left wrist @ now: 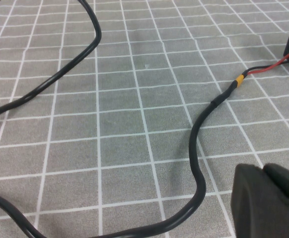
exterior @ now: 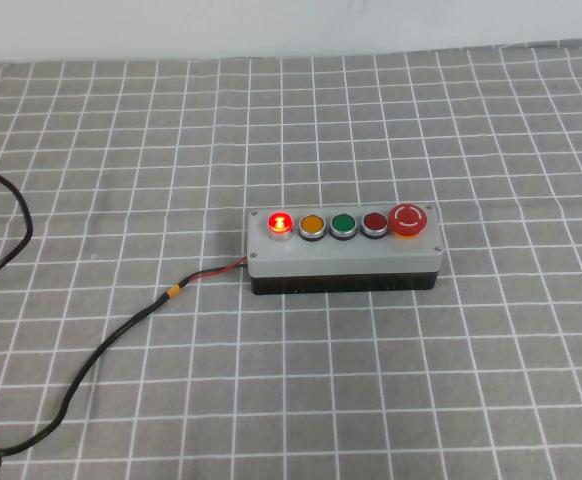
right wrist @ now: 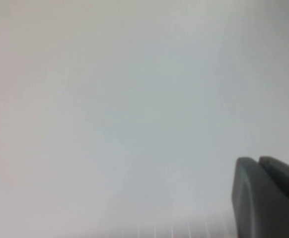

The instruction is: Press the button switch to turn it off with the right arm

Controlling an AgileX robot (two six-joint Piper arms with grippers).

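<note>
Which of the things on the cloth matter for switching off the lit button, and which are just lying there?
Job:
lit red button switch, end of the grey box
right gripper, out of the high view, facing a blank wall

Not needed:
yellow button
green button
dark red button
mushroom button
black cable
left gripper, low over the cable

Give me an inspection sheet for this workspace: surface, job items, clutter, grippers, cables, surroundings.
Surface: grey cloth with white grid, flat.
Job's things: button switch lit red, at the robot's-left end of the grey box; orange, green, dark red and mushroom buttons beside it.
Clutter: nothing seen.
Grippers: left gripper low over the cloth near the cable; right gripper facing a blank pale background. Only the left one's tip shows in the high view.
Cables: black cable with a yellow band, red lead into the box.
Surroundings: white wall behind the table.
</note>
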